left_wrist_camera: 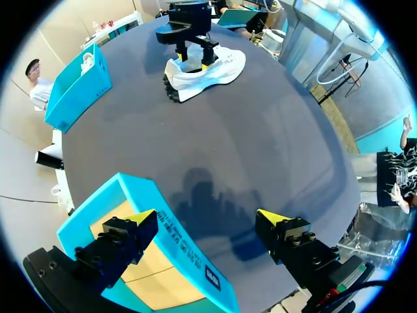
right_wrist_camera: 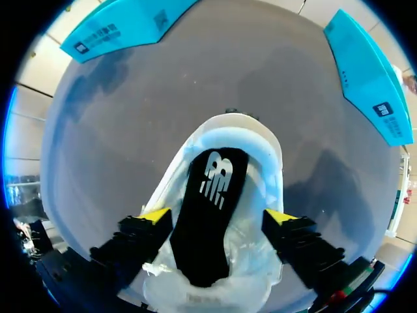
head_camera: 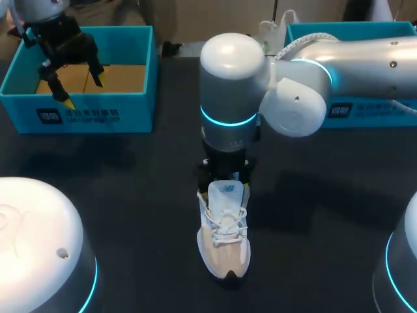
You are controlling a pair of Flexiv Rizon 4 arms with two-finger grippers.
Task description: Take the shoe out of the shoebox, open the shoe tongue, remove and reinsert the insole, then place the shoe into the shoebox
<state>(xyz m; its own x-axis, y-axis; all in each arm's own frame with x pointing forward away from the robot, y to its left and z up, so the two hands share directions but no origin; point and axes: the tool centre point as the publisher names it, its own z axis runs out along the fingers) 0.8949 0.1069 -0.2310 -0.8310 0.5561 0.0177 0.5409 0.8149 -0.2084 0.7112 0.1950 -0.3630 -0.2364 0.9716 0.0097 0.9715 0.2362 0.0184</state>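
A white and beige shoe stands upright mid-table, toe toward the front edge. My right gripper hangs over its heel opening, open, one yellow-tipped finger on each side of the collar. The black insole lies inside the shoe between the fingers, and neither finger touches it. In the head view the right wrist hides most of that gripper. My left gripper hovers open and empty over the blue shoebox at the back left. In the left wrist view the box's near wall runs between its fingers and the shoe is far ahead.
A second blue box stands at the back right, partly under my right arm, with something white at its corner. The arms' white bases fill the front corners. Dark tabletop lies around the shoe.
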